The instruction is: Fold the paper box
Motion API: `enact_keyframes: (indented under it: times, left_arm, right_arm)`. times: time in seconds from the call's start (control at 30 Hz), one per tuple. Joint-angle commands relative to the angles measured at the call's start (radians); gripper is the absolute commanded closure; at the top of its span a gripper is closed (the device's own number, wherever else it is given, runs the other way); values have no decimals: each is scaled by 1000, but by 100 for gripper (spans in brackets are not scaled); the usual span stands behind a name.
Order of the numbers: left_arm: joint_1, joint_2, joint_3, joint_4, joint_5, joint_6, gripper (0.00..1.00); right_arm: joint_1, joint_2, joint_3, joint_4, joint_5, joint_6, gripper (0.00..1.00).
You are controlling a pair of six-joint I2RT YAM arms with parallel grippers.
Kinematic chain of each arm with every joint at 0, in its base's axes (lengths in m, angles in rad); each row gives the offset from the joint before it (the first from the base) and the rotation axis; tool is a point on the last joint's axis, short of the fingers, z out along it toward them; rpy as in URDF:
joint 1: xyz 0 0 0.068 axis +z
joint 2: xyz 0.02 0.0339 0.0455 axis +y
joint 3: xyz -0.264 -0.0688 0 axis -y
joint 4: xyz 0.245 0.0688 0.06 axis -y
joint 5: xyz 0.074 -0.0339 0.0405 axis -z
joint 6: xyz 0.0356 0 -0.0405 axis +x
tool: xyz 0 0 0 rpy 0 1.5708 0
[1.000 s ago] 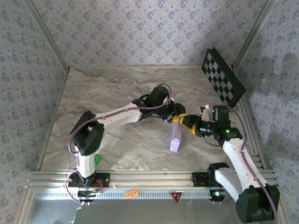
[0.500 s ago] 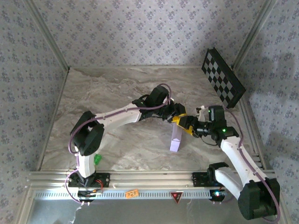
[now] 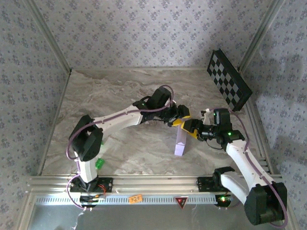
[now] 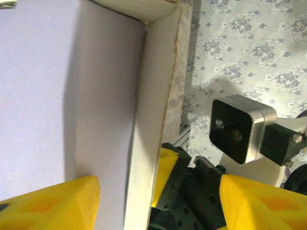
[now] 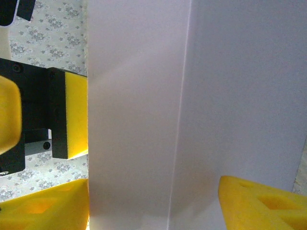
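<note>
Box is standing on edge, right of table centre, showing as a thin lavender strip in the top view. Its long axis is running from the grippers toward the near edge. Can't tell if its lower end is resting on the table.

Both grippers are sitting at the box's far end, tips nearly touching each other. Left gripper is on the far-left side and right gripper is on the right.

Left wrist view: left fingers are standing wide apart with the cream wall between them. It is sitting near one finger and well clear of the other, so they are not clamping.

Right wrist view: lavender panels with one crease are lying between the right fingers. Jaws are wide; can't tell if they are pinching or just straddling.

Judging: box is lying straight ahead of both grippers, neither clearly nearer. Next fold is probably turning on that upright wall inside the left jaws, with the right arm bracing the opposite face.
</note>
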Motion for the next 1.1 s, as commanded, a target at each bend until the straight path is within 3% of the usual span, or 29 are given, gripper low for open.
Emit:
enact_keyframes:
  times: [0.0, 0.5, 1.07]
  left_arm:
    - [16, -50, -8, -117, -27, 60, 30]
    - [69, -98, -32, -183, -47, 151, 34]
    - [122, 15, 169, -285, -20, 305, 34]
  right_arm:
    - [-2, 17, -18, -22, 19, -26, 29]
    - [27, 133, -18, -9, 55, -45, 30]
    - [64, 215, 2, -69, 137, -144, 33]
